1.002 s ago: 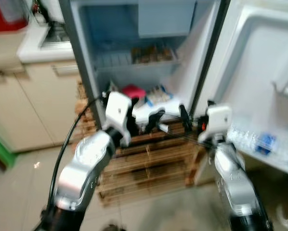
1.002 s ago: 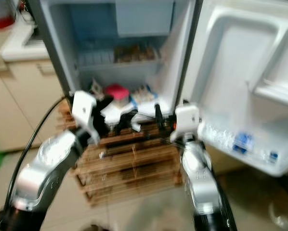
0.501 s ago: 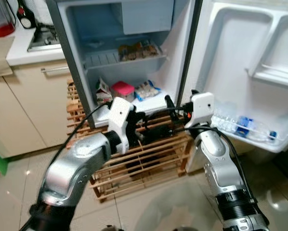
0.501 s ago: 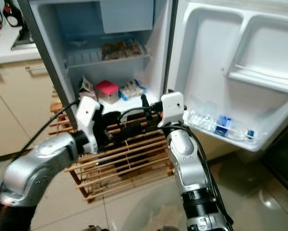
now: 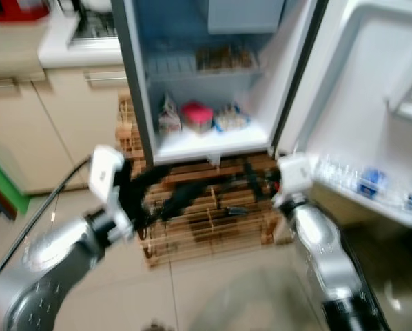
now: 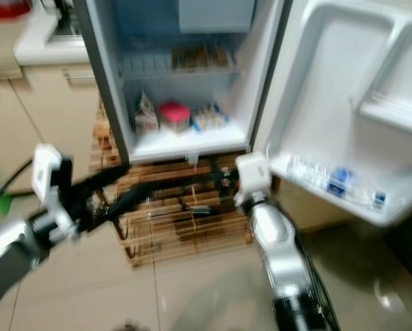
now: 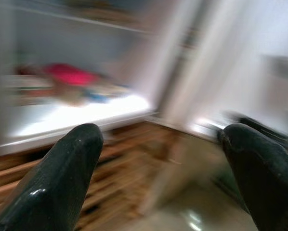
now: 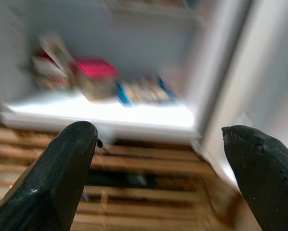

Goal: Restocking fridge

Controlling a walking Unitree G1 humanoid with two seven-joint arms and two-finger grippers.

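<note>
Two silver arms, white wrist blocks; left tool, right tool, long black fingers; black cable

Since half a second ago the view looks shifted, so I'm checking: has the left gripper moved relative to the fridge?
Yes. The left gripper has drawn back from the fridge, leftward against the wooden rack.

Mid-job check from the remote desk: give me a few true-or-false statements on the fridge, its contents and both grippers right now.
1. The fridge door is shut. False: it stands open.
2. A red-lidded container sits on the fridge's bottom shelf. True.
3. The left gripper holds a bottle. False: its fingers are open and empty.
4. The right gripper is open and faces the fridge interior. True.
5. Bottles lie in the door's lower rack. True.
</note>
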